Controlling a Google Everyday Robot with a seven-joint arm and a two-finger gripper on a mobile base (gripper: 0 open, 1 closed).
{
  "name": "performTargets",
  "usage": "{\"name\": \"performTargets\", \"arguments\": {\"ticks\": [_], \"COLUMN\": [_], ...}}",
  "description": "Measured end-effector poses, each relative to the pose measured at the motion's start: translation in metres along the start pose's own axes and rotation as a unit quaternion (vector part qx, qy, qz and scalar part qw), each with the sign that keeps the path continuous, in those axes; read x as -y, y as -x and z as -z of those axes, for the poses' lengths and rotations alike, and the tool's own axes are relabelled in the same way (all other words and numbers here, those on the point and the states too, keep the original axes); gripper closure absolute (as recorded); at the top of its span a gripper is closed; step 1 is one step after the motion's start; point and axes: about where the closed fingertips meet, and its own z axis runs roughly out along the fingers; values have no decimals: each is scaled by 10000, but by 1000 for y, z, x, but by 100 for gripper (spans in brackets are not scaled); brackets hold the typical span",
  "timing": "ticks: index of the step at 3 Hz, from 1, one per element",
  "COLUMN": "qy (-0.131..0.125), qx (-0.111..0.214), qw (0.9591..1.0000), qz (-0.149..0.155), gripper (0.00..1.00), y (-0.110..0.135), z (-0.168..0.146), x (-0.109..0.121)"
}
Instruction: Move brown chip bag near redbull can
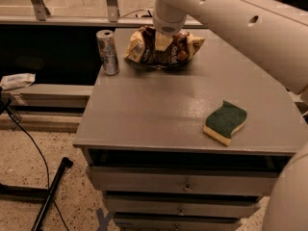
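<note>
The brown chip bag, crumpled, dark brown with pale yellow ends, is at the back of the grey cabinet top. My gripper comes down from above and is opening at the bag's middle, with a pale finger showing against the foil. The redbull can, slim and silver, stands upright at the back left corner, a short gap to the left of the bag's left end. The bag rests on the surface, with a shadow under it.
A green-and-yellow sponge lies near the front right edge. My large white arm crosses the upper right. Drawers are below the top. A cable and black pole lie on the floor at left.
</note>
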Motion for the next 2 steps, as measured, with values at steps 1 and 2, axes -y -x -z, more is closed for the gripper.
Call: {"name": "performTargets", "arguments": {"ticks": [1, 2], "qy": [10, -2], "qx": [-4, 28], "qw": [10000, 10000], "qz": [5, 5], "gripper": [0, 0], "y": [0, -1], "z": [-1, 1], "x": [-1, 0]}}
